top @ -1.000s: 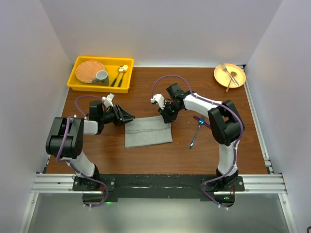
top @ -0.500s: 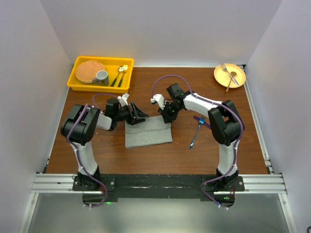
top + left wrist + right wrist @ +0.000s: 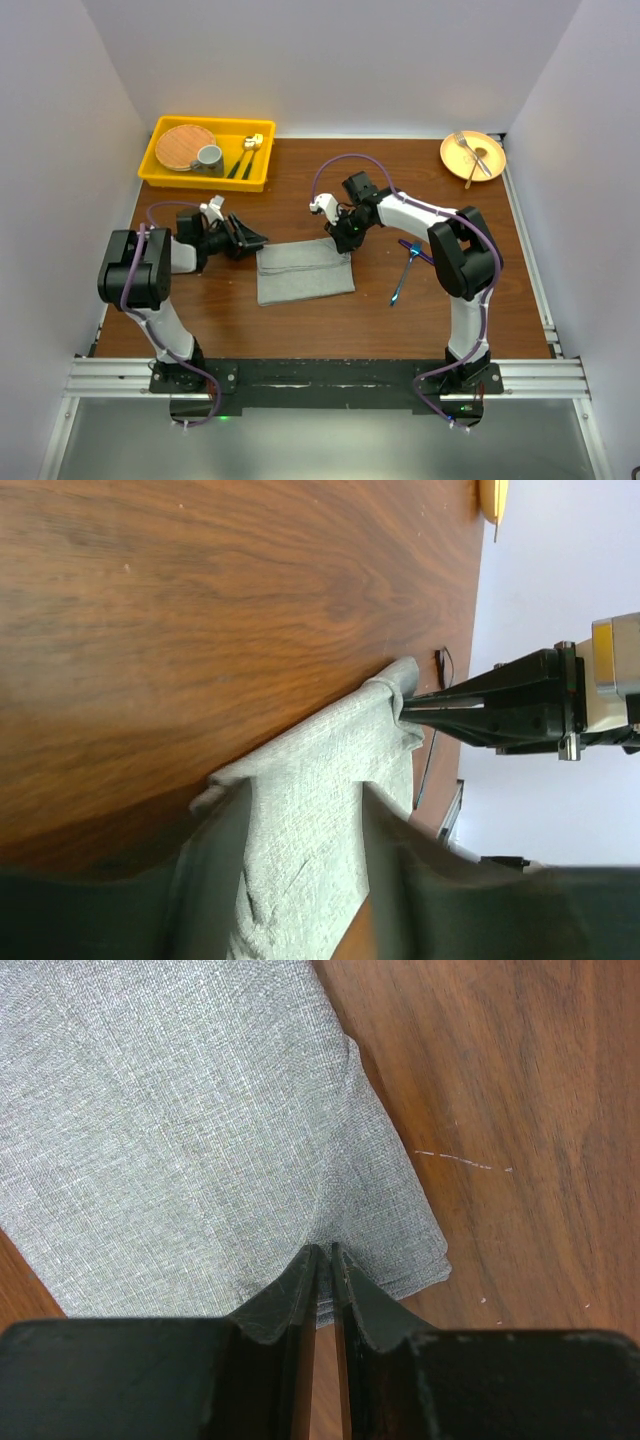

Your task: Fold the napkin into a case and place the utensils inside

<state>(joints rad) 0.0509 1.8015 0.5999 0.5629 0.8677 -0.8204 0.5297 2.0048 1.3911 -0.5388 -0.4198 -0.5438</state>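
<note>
1. The grey folded cloth napkin (image 3: 305,272) lay at centre frame on the brown wooden table (image 3: 330,320).
2. The right gripper (image 3: 344,240) pinched its upper right corner, jaws nearly closed.
3. The left gripper (image 3: 257,240) stood parted, holding nothing, just beside its upper left corner.

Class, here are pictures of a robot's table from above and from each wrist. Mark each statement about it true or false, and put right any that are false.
1. The right gripper is pinching a corner of the napkin. True.
2. The blue-handled utensils lie inside the napkin. False: they lie on the bare table, to the right of the napkin and apart from it.
3. The left gripper has its jaws apart. True.
4. The grey cup stands on the round plate. False: the cup is in the yellow tray at the far left, and the plate holds a silver fork.
</note>
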